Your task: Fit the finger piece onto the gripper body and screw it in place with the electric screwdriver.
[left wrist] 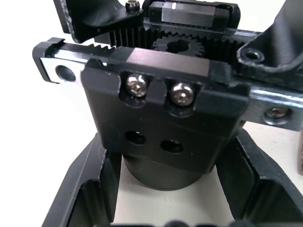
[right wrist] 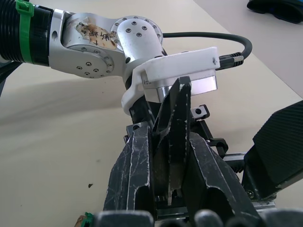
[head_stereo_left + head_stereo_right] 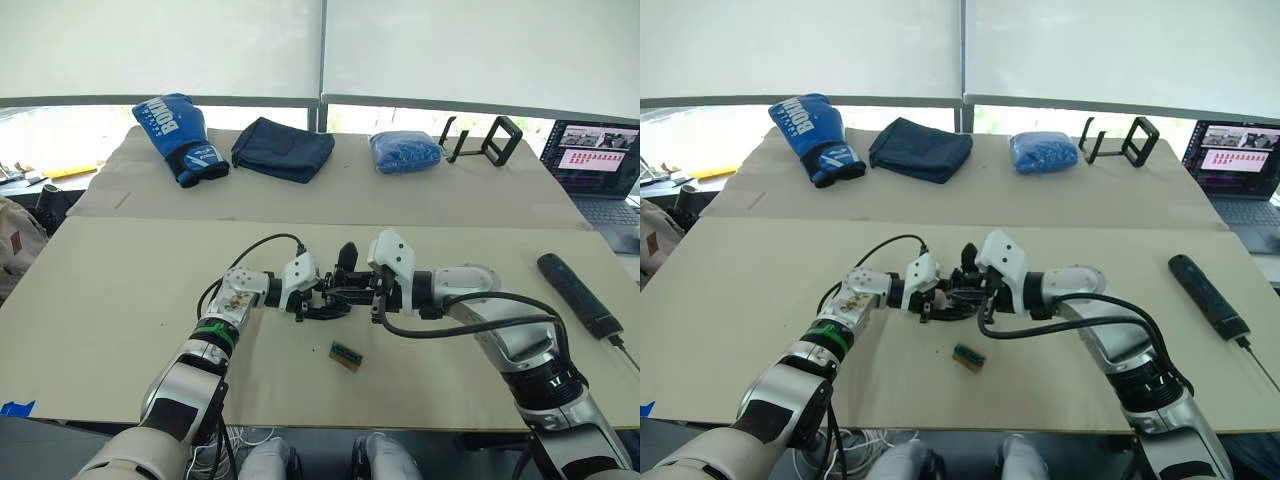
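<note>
Left tool [image 3: 305, 300] clamps the body [image 1: 165, 137] steady while right tool [image 2: 168, 189] grips the finger piece [image 2: 173, 127] for fitting; screwdriver [image 3: 580, 295] lies on the table [image 3: 120, 300].

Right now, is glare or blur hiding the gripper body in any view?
Left wrist view: gripper body sharp, its two screws glinting, pale table washed out behind it. Right wrist view: finger piece clear between the right gripper fingers, far corner soft. Head views: bright blinds, no glare on the parts.

The gripper body [image 1: 165, 137] looks like matt black plastic with two shiny metal screws [image 1: 182, 93]; the tabletop [image 3: 120, 300] is smooth and matt beige.
</note>
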Robot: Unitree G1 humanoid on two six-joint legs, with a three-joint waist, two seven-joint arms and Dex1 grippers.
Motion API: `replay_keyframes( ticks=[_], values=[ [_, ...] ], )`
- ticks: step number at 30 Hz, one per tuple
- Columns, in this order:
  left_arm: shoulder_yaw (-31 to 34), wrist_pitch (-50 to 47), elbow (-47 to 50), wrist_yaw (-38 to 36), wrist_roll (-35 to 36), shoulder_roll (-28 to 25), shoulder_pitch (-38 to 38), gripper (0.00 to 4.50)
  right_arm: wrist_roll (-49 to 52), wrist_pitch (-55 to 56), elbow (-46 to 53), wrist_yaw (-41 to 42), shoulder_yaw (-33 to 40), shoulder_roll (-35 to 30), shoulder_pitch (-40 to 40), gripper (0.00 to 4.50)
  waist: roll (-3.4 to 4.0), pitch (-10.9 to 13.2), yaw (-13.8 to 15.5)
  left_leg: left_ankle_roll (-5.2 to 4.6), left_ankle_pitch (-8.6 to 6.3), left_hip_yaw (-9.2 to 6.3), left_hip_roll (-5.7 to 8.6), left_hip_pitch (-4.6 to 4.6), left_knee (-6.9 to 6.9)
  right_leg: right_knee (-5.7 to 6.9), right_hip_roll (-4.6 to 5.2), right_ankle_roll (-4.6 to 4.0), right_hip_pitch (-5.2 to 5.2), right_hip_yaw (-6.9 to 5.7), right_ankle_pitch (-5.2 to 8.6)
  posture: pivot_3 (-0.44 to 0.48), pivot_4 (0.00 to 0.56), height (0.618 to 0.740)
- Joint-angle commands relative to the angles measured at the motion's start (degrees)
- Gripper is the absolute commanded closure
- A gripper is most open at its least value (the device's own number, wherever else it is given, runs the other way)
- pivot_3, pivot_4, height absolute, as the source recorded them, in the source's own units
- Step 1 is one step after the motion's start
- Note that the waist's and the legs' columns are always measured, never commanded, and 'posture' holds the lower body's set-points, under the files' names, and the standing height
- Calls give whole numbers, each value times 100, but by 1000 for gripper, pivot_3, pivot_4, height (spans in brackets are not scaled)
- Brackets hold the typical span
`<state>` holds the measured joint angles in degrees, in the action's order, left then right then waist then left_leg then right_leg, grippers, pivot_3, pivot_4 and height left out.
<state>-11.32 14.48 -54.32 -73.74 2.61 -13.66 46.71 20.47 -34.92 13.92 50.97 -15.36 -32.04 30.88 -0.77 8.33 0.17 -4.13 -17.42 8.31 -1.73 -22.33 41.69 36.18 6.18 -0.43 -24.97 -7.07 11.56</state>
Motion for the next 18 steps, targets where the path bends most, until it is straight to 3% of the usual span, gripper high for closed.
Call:
replay_keyframes(
  ticks=[1, 18],
  values=[
    [-90, -96, 87, -73, -111, -67, -167, 2200, -292, -249, -639, -23, -136, -123, -60, 4085, -1, -12, -6, 0, 0, 0, 0, 0, 0, 0, 0, 0, 0, 0, 0, 0, 150, 740],
    [-129, -349, 479, -83, -105, -104, -396, 2200, -340, 1, -688, 167, -223, -114, 55, 4085, -2, -27, -61, 0, -1, -3, -7, 4, -3, 0, 4, -1, 1, 0, 0, 0, 150, 740]
  ],
)
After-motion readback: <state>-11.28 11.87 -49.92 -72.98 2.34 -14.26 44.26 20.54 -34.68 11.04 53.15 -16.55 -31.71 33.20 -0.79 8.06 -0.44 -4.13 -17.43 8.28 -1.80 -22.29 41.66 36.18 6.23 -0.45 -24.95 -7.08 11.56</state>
